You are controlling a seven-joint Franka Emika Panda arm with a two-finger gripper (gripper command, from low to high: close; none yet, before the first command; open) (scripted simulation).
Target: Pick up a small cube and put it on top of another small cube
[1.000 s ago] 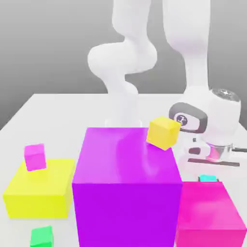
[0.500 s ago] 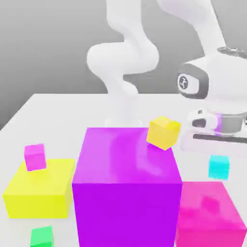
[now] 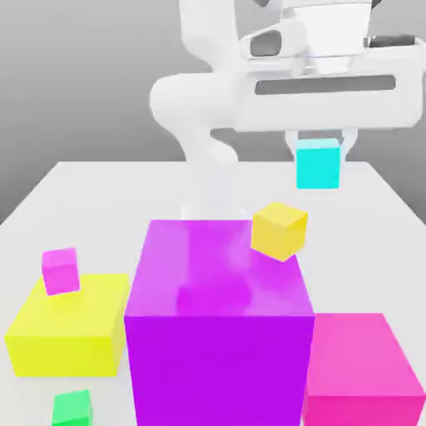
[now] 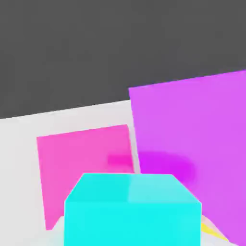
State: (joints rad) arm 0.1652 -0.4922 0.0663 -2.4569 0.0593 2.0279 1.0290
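Half-hidden jaws — small cube (image 3: 318, 164) aloft

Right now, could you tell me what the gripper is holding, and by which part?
The gripper holds the cyan cube by its upper sides, lifted clear above the table.

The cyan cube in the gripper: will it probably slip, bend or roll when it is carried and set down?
The cyan cube hangs level between the fingers of the gripper, so the grip looks secure. Its straight edges and flat faces suggest a rigid body. It should rest flat rather than roll, though its glossy surface may slide.
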